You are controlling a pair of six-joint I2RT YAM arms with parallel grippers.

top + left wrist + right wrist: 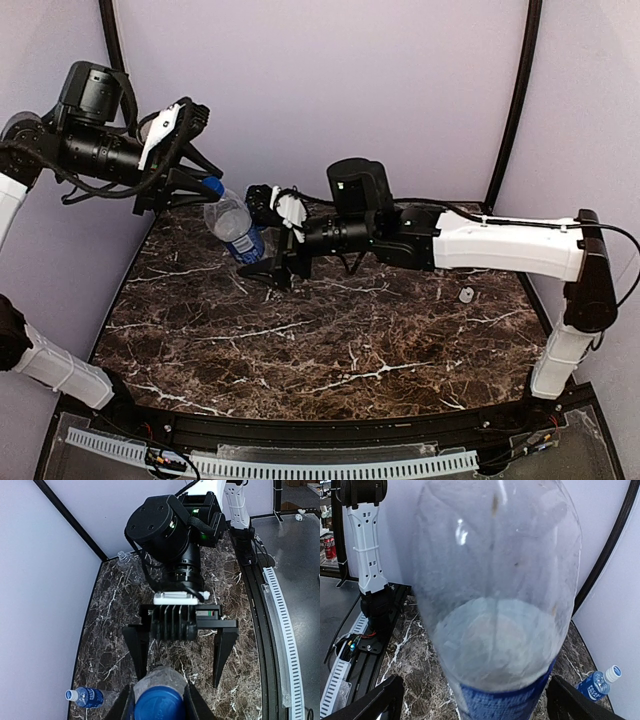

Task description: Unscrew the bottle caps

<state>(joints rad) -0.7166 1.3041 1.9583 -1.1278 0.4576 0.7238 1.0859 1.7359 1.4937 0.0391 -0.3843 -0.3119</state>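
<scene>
blue cap [159, 705] pinched by left hand [208, 184], right hand [178, 676] spread wide (around bottle [235, 228])

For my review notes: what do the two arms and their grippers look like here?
Both arms match: the left arm and right arm have white link shells between black cylindrical joints, with thin black cables looped alongside. The left gripper and right gripper have black tapered fingers on a black body, with a white bracket behind. No markings are readable.
</scene>
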